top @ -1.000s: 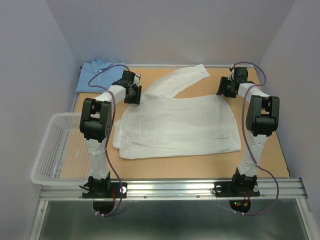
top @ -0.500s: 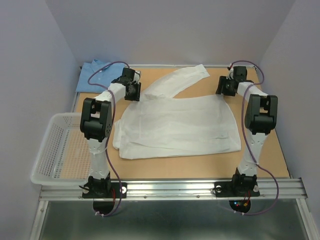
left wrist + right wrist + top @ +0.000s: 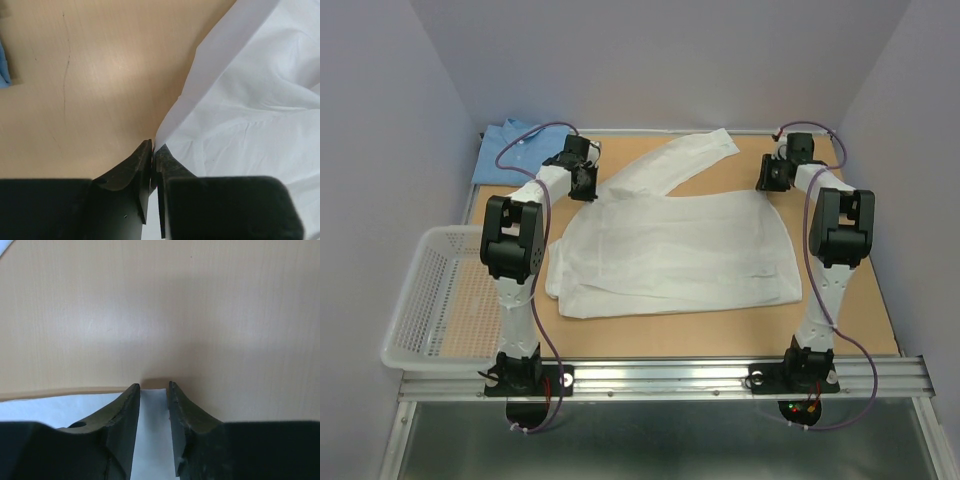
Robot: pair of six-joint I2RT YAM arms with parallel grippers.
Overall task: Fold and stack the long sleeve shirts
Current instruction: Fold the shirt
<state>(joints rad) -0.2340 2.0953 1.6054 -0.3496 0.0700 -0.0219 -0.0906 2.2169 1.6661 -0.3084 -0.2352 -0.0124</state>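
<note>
The white long sleeve shirt (image 3: pixel 670 245) lies spread across the middle of the table, one sleeve (image 3: pixel 692 157) reaching toward the back. My left gripper (image 3: pixel 586 184) sits at its back left edge. In the left wrist view that gripper (image 3: pixel 153 150) is shut, pinching the white shirt's (image 3: pixel 250 100) edge between its tips. My right gripper (image 3: pixel 770 181) is at the shirt's back right corner. In the right wrist view it (image 3: pixel 154 386) is low on the table, jaws a narrow gap apart, with the white cloth (image 3: pixel 50 407) edge lying between them. The light blue shirt (image 3: pixel 510 150) lies folded at the back left corner.
A white mesh basket (image 3: pixel 410 290) hangs off the table's left side. Purple walls close in the back and both sides. Bare wood (image 3: pixel 160 315) lies beyond the right gripper, and a strip of blue cloth (image 3: pixel 4 65) shows at the left wrist view's edge.
Both grippers have narrowed their jaws. The left one has closed onto the white shirt's edge after shifting slightly back; the right one barely moved.
</note>
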